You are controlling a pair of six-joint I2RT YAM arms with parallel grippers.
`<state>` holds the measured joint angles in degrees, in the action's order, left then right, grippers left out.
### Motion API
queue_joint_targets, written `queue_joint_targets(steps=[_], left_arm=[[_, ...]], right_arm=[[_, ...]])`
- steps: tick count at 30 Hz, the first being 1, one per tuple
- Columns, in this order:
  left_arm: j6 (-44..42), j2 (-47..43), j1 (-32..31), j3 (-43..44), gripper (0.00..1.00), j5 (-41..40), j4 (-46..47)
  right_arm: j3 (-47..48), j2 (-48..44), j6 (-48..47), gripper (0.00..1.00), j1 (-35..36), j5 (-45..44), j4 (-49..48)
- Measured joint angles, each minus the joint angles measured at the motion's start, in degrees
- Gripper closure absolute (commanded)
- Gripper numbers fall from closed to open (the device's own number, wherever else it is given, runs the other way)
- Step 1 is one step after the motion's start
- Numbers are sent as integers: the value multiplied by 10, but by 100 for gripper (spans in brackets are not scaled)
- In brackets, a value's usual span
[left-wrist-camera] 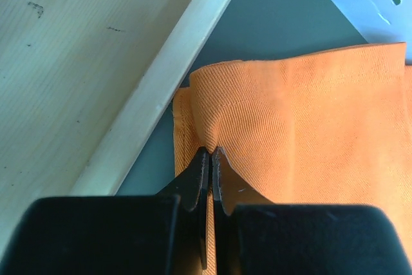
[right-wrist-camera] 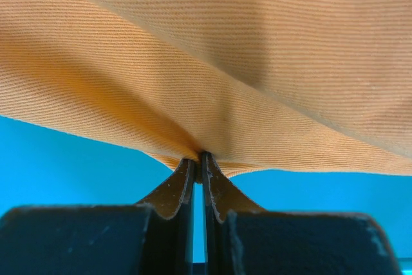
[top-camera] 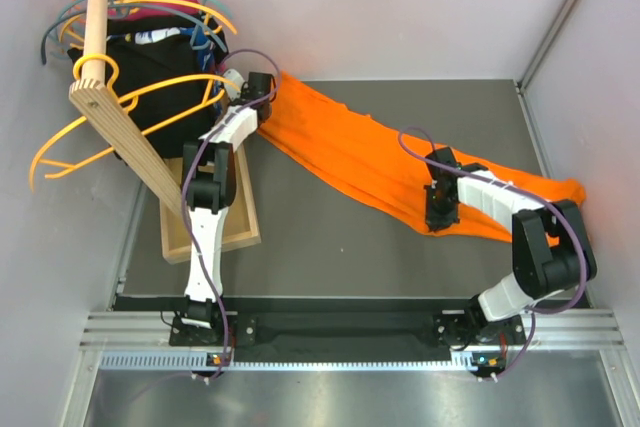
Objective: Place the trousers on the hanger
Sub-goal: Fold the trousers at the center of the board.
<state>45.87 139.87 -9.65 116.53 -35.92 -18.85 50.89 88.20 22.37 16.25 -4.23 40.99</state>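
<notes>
A wooden clothes rail (top-camera: 96, 17) hung with black garments (top-camera: 150, 57) crowded the far left corner, above a shallow wooden tray (top-camera: 240, 232). The thin amber-yellow plastic hanger (top-camera: 175, 79) hung from that rail. The large bright orange fabric trousers (top-camera: 350, 152) lay across the grey counter (top-camera: 330, 247), their long axis running from far left to near right (one end just beside the rail). The left tool (left-wrist-camera: 210, 152) and right tool (right-wrist-camera: 199, 156) each pinched a fold of them tight.
</notes>
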Motion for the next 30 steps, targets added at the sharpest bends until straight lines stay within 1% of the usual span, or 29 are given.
queue_joint_targets(steps=[10,13,14,16,17,18,20,21,22,24,26,27,30], left_arm=[[3,-29,0,-15,100,7,14],[3,-28,1,-13,100,6,2],[2,-23,2,-6,100,6,-10],[-1,-15,4,3,90,7,-18],[-4,-10,5,5,76,8,-22],[-9,-7,5,6,70,9,-24],[-14,-5,9,6,59,7,-26],[-17,-5,12,6,57,6,-25],[-24,-5,14,6,52,8,-21],[-39,-7,10,6,48,3,-13],[-62,-11,-1,6,48,-13,-8],[-73,-16,-6,5,48,-20,-7],[-95,-36,-22,1,50,-35,6]], right_arm=[[-26,-36,23,100,-8,1,-17],[-25,-27,17,96,-11,11,-18],[-23,-21,15,91,-12,15,-18],[-16,-14,7,78,-12,23,-14],[-16,-14,3,72,-13,29,-13],[-17,-14,1,62,-14,40,-10],[-18,-14,-7,54,-14,56,1],[-18,-17,-12,49,-14,60,7],[-17,-22,-15,45,-14,63,15],[-11,-36,-22,39,-14,69,34],[12,-47,-25,38,-14,71,47],[31,-49,-25,36,-15,72,52],[98,-47,-24,36,-21,71,50]])
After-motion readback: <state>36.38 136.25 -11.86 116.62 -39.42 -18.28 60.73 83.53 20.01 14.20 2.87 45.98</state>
